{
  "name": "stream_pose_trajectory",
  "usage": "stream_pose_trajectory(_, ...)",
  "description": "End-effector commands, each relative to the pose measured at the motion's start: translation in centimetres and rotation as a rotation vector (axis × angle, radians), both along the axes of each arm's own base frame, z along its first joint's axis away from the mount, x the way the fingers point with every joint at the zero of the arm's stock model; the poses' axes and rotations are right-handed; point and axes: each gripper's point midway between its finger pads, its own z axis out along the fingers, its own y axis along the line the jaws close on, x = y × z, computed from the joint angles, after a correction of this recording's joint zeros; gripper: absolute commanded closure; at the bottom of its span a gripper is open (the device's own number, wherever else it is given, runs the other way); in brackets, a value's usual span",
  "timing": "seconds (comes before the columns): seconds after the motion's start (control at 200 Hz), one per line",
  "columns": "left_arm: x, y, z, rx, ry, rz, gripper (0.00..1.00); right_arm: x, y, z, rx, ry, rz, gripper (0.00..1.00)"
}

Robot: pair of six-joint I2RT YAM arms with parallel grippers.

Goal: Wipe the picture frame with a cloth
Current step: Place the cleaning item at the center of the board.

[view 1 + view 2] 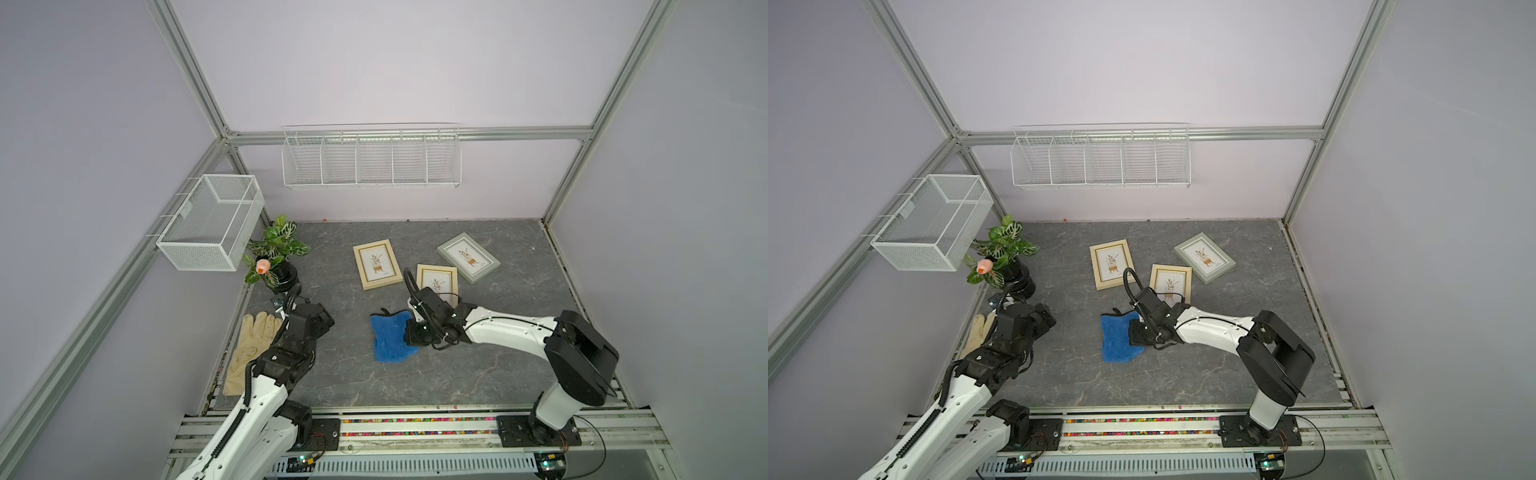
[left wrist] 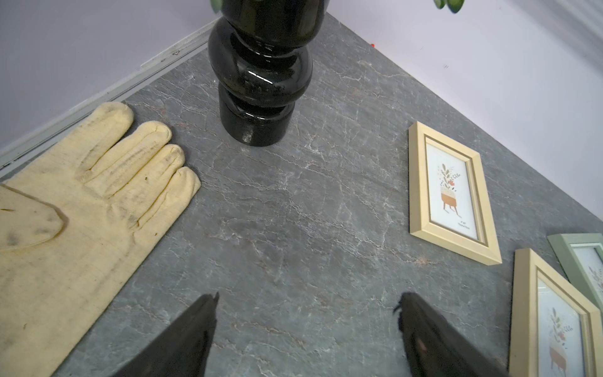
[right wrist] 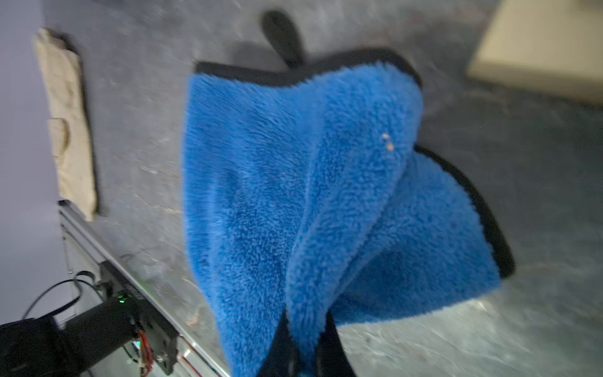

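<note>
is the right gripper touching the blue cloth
Touching. The right wrist view shows the right gripper shut on a bunched fold of the blue cloth, with the plush pinched between its jaws.

- This is a robot test cell in a laboratory, not a real room: bare aluminium profiles [image 1: 195,79] hold plain lilac wall panels [image 1: 395,62] on three sides.
- Two white robot arms, the left arm [image 1: 253,415] and the right arm [image 1: 507,328], are mounted on a metal rail [image 1: 415,442] at the front edge, with loose cables and an electronics board [image 1: 550,461] showing green lights.
- The table top [image 1: 478,374] has a grey stone pattern.
- Home things lie there like props: a plant in a black vase [image 1: 276,249], three picture frames [image 1: 377,264], a beige glove [image 1: 245,353] and a blue cloth [image 1: 390,340].
- A white wire rack [image 1: 371,162] and a mesh basket [image 1: 212,222] hang on the profiles.
</note>
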Motion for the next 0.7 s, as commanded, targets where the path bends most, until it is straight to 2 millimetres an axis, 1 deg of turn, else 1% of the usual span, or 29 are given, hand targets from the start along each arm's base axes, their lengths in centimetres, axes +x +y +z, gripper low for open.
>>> stream_pose_trajectory(0.0, 0.5, 0.0, -0.5, -0.016, -0.002, 0.021, 0.10, 0.1, -0.6, 1.6, 0.046, -0.025, -0.075, 0.89)
stream_pose_trajectory(0.015, 0.5, -0.1, -0.6, -0.017, -0.001, 0.019, 0.10, 0.1, -0.7, 1.8, 0.046, -0.027, -0.079, 0.89)
stream_pose_trajectory(0.025, 0.6, -0.1, -0.6, -0.018, -0.001, 0.018, 0.10, -0.4, -1.3, 1.0, 0.026, -0.015, -0.083, 0.89)
stream_pose_trajectory(0.06, 0.7, -0.3, -0.8, -0.022, 0.001, 0.013, 0.10, -0.7, -2.1, 0.7, 0.010, -0.010, -0.093, 0.87)
stream_pose_trajectory(0.17, 1.0, -0.6, -1.4, -0.018, 0.021, 0.003, 0.10, -1.3, -3.8, 0.6, -0.016, -0.023, -0.123, 0.80)
stream_pose_trajectory(0.28, 1.0, -0.6, -1.9, -0.006, 0.051, -0.001, 0.10, -1.9, -5.2, 0.4, -0.043, -0.026, -0.138, 0.74)
stream_pose_trajectory(0.355, 1.0, -0.6, -1.9, -0.009, 0.048, -0.001, 0.10, -2.1, -5.8, 0.1, -0.055, -0.026, -0.147, 0.67)
stream_pose_trajectory(0.38, 1.0, -0.7, -1.9, -0.011, 0.048, -0.003, 0.10, -2.2, -5.9, 0.2, -0.055, -0.028, -0.149, 0.64)
stream_pose_trajectory(0.455, 1.1, -0.8, -2.0, -0.015, 0.043, -0.006, 0.10, -2.3, -6.3, 0.2, -0.057, -0.032, -0.151, 0.47)
stream_pose_trajectory(0.55, 1.3, -0.9, -2.0, -0.016, 0.047, -0.012, 0.09, -2.1, -7.1, 1.1, -0.082, -0.067, -0.157, 0.27)
stream_pose_trajectory(0.635, 1.6, -1.1, -1.9, -0.006, 0.054, -0.022, 0.09, -1.6, -8.3, 2.6, -0.118, -0.127, -0.161, 0.17)
stream_pose_trajectory(0.695, 1.8, -1.2, -1.9, 0.006, 0.059, -0.028, 0.07, -1.2, -9.4, 3.6, -0.150, -0.167, -0.161, 0.12)
